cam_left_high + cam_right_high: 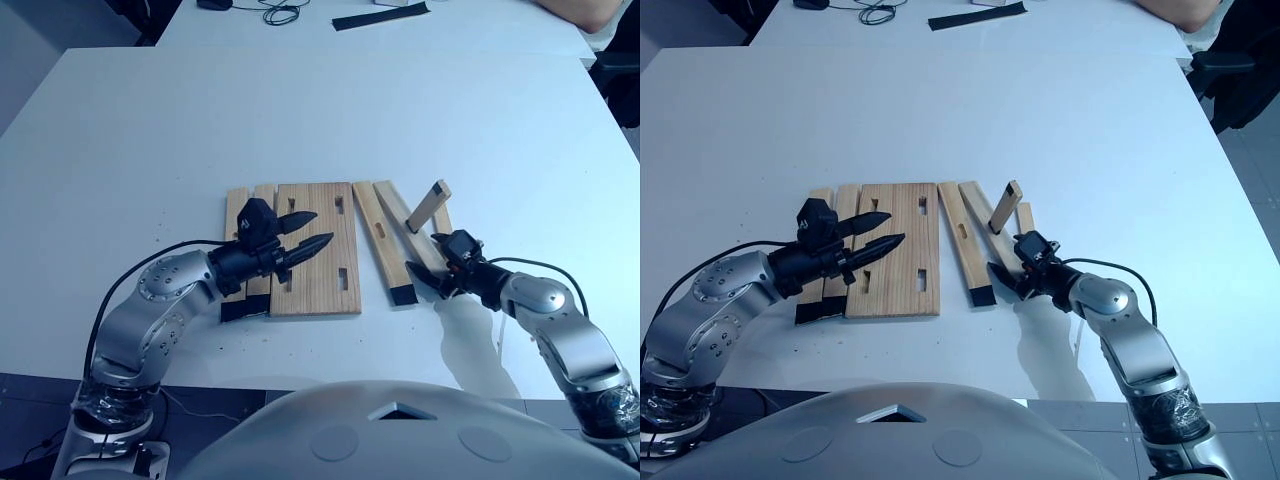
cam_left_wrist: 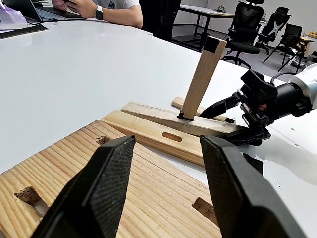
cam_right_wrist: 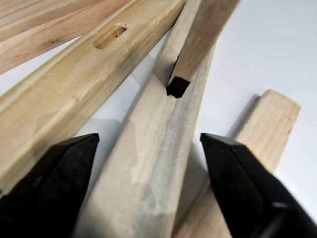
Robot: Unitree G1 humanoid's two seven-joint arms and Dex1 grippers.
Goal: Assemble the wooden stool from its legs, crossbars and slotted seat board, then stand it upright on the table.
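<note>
The slotted seat board [image 1: 318, 262] lies flat on the white table [image 1: 300, 120]. My left gripper [image 1: 322, 227] hovers open just above the board, nothing between its fingers [image 2: 99, 193]. Two legs [image 1: 238, 212] lie along the board's left edge. To the board's right lie a slotted leg [image 1: 382, 240] and a second leg [image 3: 158, 148]. A crossbar [image 1: 428, 205] stands tilted in the second leg's slot. My right gripper [image 1: 425, 262] is open, one finger [image 3: 49, 183] on each side of that second leg. A short piece [image 1: 443, 215] lies beyond it.
A black strip [image 1: 380, 17] and cables [image 1: 280, 12] lie on the table behind. A person's arm [image 1: 585, 10] rests at the far right corner. The table's front edge runs close under both arms.
</note>
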